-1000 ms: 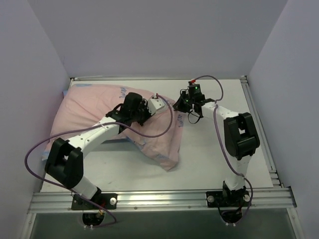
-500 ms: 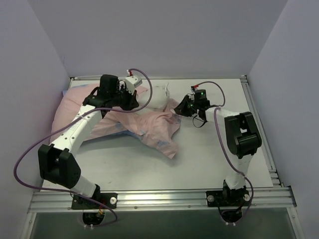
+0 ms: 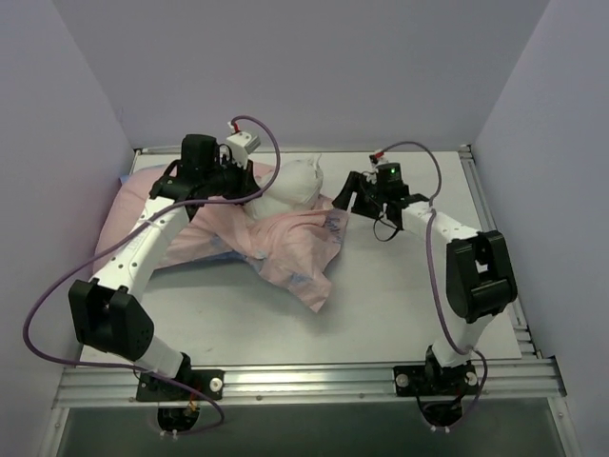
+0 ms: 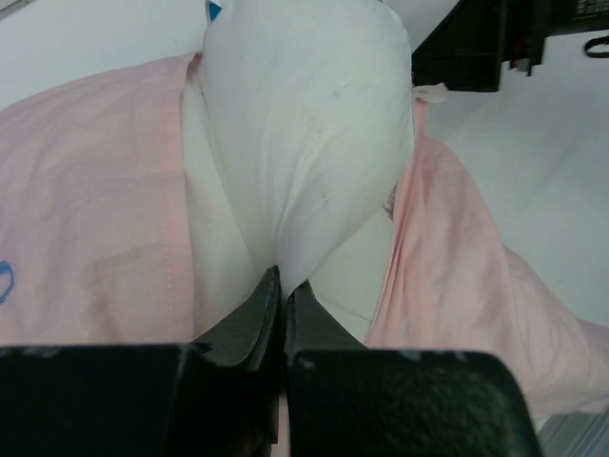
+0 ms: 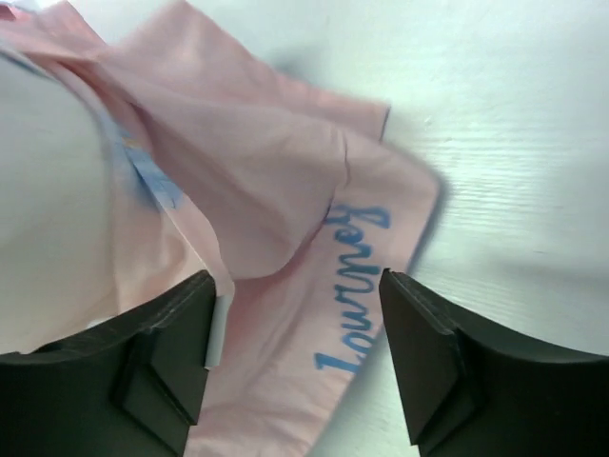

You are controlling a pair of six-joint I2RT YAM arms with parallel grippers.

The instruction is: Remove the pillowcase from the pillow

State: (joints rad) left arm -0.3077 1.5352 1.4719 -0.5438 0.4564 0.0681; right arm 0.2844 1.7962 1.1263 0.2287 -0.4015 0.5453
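The pillowcase point(image 3: 290, 249), pale pink side out with blue script, lies crumpled across the table's left half. A white corner of the pillow point(image 3: 290, 184) sticks out of its open end. My left gripper point(image 3: 249, 183) is shut on that white corner, and the left wrist view shows the pillow point(image 4: 304, 124) pinched between the closed jaws of the left gripper point(image 4: 283, 281), with the pillowcase point(image 4: 86, 209) on both sides. My right gripper point(image 3: 344, 197) hangs open just over the pillowcase's edge. In the right wrist view the right gripper point(image 5: 300, 324) straddles the pillowcase point(image 5: 285, 190), holding nothing, with the pillow point(image 5: 48, 190) at left.
Grey walls close in the white table point(image 3: 419, 286) on three sides, and a metal rail point(image 3: 304, 381) runs along the near edge. Both arms' purple cables loop above the surface. The other arm's black gripper point(image 4: 476, 43) shows at the top right of the left wrist view.
My left gripper has pulled back and left, drawing the pillow's white corner out of the pillowcase. My right gripper has opened and let go of the pillowcase's edge.
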